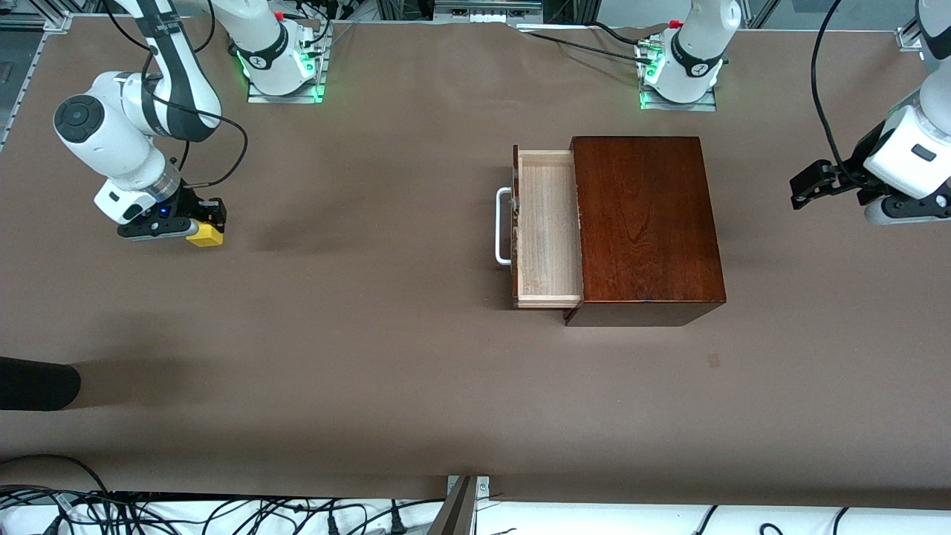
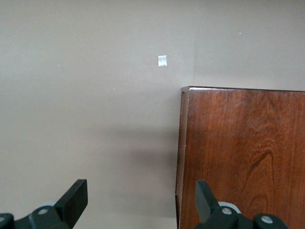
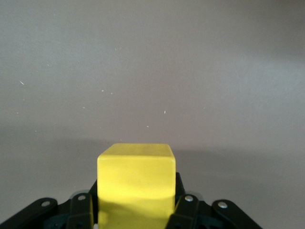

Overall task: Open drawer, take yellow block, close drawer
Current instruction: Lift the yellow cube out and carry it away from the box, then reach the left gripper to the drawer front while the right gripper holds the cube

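Note:
The drawer [image 1: 547, 227] stands pulled out of the reddish-brown wooden box [image 1: 643, 223], its white handle [image 1: 504, 227] facing the right arm's end of the table; its pale wood tray shows nothing inside. My right gripper [image 1: 209, 222] is low over the table at the right arm's end, shut on the yellow block [image 1: 205, 235]. In the right wrist view the yellow block [image 3: 136, 179] fills the space between the black fingers [image 3: 81, 210]. My left gripper [image 1: 811, 183] hangs open over the table beside the box's back end; in the left wrist view the gripper [image 2: 141, 191] straddles the box's edge [image 2: 183, 157].
A dark rounded object [image 1: 37, 383] lies at the table's edge toward the right arm's end. A small tape mark [image 1: 713, 360] is on the table, nearer the front camera than the box. Cables [image 1: 186, 513] run along the front edge.

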